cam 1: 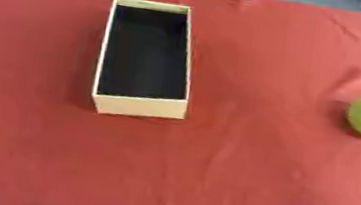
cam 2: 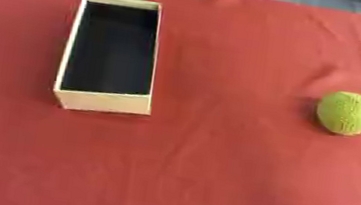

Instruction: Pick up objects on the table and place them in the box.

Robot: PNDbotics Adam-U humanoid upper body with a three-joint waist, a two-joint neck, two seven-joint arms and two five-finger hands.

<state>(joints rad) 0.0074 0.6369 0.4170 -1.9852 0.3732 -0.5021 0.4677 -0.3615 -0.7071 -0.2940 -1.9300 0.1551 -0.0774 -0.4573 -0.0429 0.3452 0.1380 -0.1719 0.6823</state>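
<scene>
A yellow-green ball (cam 2: 346,113) with a rough, knitted-looking surface lies on the desk, well to the right of the box (cam 2: 103,101) and level with the box's near half. Nothing touches it. The ball is slightly wider than tall, and a small pale bit sticks out at its right side; what that is cannot be made out. In the left eye view the ball sits at the right edge and is cut off a little there.

The box is long and narrow, with pale cardboard walls and a dark inside. Its long side runs away from the robot, its near short wall faces the camera, and it is turned very slightly askew. It stands open at the top, and nothing shows inside it.

A red cloth (cam 1: 235,183) covers the desk, with soft creases running across it, some just beyond the ball. Beyond the far edge of the cloth, past the box, a few dark and white shapes show, too unclear to name.

Neither hand shows in either view, so whether they are open or closed cannot be told.
</scene>
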